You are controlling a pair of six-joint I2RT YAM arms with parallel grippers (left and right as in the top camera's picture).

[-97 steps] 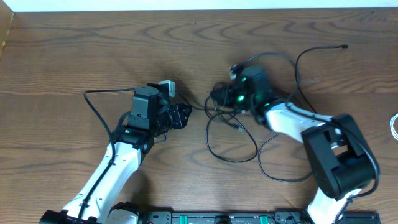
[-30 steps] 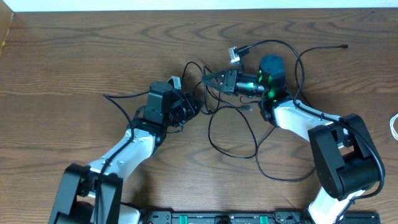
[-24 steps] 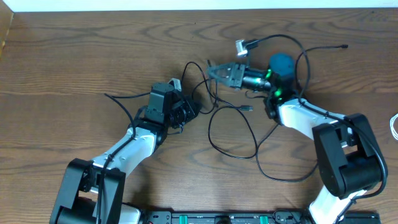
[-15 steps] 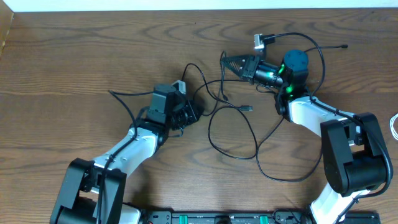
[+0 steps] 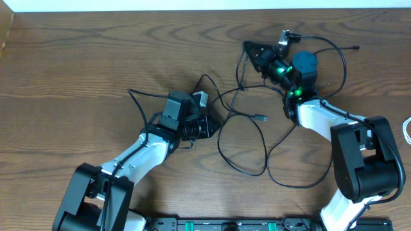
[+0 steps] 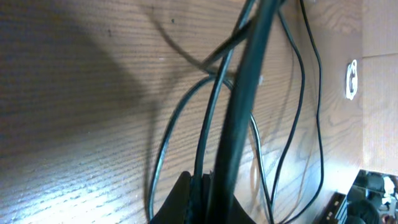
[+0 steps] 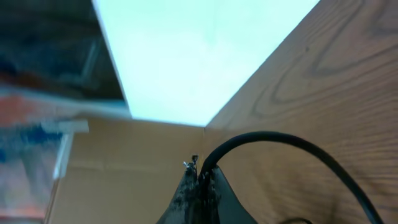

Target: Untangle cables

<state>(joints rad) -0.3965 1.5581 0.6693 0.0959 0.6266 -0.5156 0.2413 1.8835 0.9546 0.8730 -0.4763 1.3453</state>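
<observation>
Several thin black cables [image 5: 221, 142] lie looped on the wooden table between my arms, with a small plug end [image 5: 260, 119] in the middle. My left gripper [image 5: 215, 126] is low at the loops' left side, shut on black cable strands; the left wrist view shows them running up from its jaws [image 6: 202, 198]. My right gripper [image 5: 248, 47] is at the far side, tilted up, shut on one black cable. That cable [image 7: 273, 138] arcs away from its jaws [image 7: 200, 177] in the right wrist view. The cable stretches between the two grippers.
A white cable [image 5: 407, 130] lies at the table's right edge and also shows in the left wrist view [image 6: 352, 79]. A black cable end [image 5: 356, 47] lies at the far right. Each arm carries a thicker black cord of its own.
My right gripper has swung up and to the right, pulling its cable away from the tangle. My left gripper has moved right and nearer with its strands. The loops have spread apart.
</observation>
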